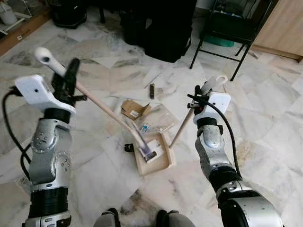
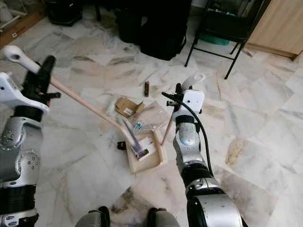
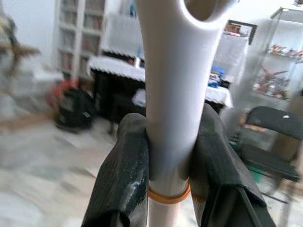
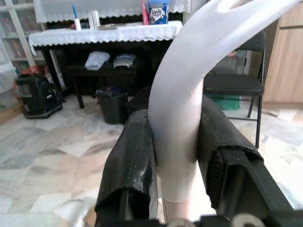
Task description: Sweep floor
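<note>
Plastic dustpan [image 1: 156, 156] on the marble floor [image 1: 265, 127], broom [image 1: 102, 108] head resting in it.
Left gripper [image 1: 66, 78] clamped on the broom's white handle top, both fingers [image 3: 124, 175] pressed against it; shaft slants down to the pan. Right gripper [image 1: 202, 96] closed on the dustpan handle [image 1: 182, 126], which rises from the pan's right edge. Cardboard scrap [image 1: 134, 109] and clear wrapper [image 1: 158, 118] lie just behind the pan. Folding chair [image 1: 232, 28] stands well beyond.

A pale marble floor [image 1: 265, 118] with grey veining fills the room. A black folding chair [image 1: 234, 28] stands near a light wooden cabinet [image 1: 284, 26]. A dark table with a white lace cloth [image 4: 104, 30] stands by white bookshelves [image 3: 78, 35].
</note>
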Robot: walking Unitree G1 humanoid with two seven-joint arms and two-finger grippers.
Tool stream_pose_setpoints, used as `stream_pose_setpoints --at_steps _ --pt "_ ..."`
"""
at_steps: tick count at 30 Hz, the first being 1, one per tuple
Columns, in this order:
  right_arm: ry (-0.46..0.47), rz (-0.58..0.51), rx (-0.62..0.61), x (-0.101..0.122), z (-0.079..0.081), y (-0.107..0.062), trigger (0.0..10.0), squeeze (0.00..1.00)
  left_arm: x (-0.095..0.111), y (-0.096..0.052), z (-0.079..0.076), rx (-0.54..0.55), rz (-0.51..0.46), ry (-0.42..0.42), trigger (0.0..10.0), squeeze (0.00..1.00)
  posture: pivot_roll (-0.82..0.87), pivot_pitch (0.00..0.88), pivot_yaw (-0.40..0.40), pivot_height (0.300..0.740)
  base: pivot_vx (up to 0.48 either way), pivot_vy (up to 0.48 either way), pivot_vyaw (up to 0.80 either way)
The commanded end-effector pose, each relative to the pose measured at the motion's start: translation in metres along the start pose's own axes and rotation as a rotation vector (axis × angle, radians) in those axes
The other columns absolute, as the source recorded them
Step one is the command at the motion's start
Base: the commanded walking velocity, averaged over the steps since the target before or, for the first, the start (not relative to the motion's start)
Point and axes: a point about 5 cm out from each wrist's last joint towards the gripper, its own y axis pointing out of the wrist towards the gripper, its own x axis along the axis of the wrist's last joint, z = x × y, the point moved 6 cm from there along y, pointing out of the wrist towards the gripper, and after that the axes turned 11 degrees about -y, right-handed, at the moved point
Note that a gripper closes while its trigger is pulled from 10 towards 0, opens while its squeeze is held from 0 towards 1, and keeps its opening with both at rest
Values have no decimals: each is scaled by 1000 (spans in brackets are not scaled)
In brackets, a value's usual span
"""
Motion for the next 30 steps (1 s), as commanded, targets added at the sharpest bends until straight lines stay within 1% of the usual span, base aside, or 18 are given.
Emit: stream_pose_setpoints --at_steps 1,3,4,5,6,8,12,15,16,19,20,22,25,30 --pt "18 -71 -16 17 -4 4 10000 0 13 -1 -13 -59 -54 80 10000 0 -1 102 -46 740 0 0 0" --pt "19 -80 -16 19 -5 4 10000 0 -1 -7 -17 -86 -6 109 10000 0 -4 93 -47 740 0 0 0" --pt "27 -84 -20 20 -6 4 10000 0 -12 -12 -18 -91 26 106 10000 0 -11 75 -43 740 0 0 0" --pt "27 -84 -20 20 -6 4 10000 0 -12 -12 -18 -91 26 106 10000 0 -11 75 -43 740 0 0 0" --pt "63 -93 -37 21 -11 3 10000 0 -35 -23 -18 -86 88 89 10000 0 -19 55 -33 740 0 0 0" --pt "87 -98 -50 22 -15 2 10000 0 -45 -29 -17 -75 115 74 10000 0 -26 49 -26 740 0 0 0" --pt "117 -133 -62 28 -17 -6 10000 0 -57 -39 -16 -68 156 83 10000 0 -38 27 1 740 0 0 0" --pt "125 -138 -67 28 -16 -11 10000 0 -59 -44 -12 -64 169 99 10000 0 -42 24 11 740 0 0 0" --pt "121 -136 -69 26 -15 -16 10000 0 -60 -48 -8 -50 177 112 10000 0 -44 21 18 740 0 0 0" --pt "117 -133 -72 25 -15 -19 10000 0 -60 -50 -4 -39 180 113 10000 0 -44 21 18 740 0 0 0" --pt "125 -128 -79 23 -16 -21 10000 0 -60 -50 -3 -35 177 113 10000 0 -39 34 21 740 0 0 0" --pt "133 -124 -89 22 -18 -23 10000 0 -59 -50 -1 -22 172 114 10000 0 -41 26 26 740 0 0 0" --pt "141 -134 -86 29 -16 -26 10000 0 -63 -51 2 0 174 115 10000 0 -49 39 35 740 0 0 0" --pt "139 -133 -91 31 -18 -28 10000 0 -66 -53 3 4 187 117 10000 0 -47 53 43 740 0 0 0"
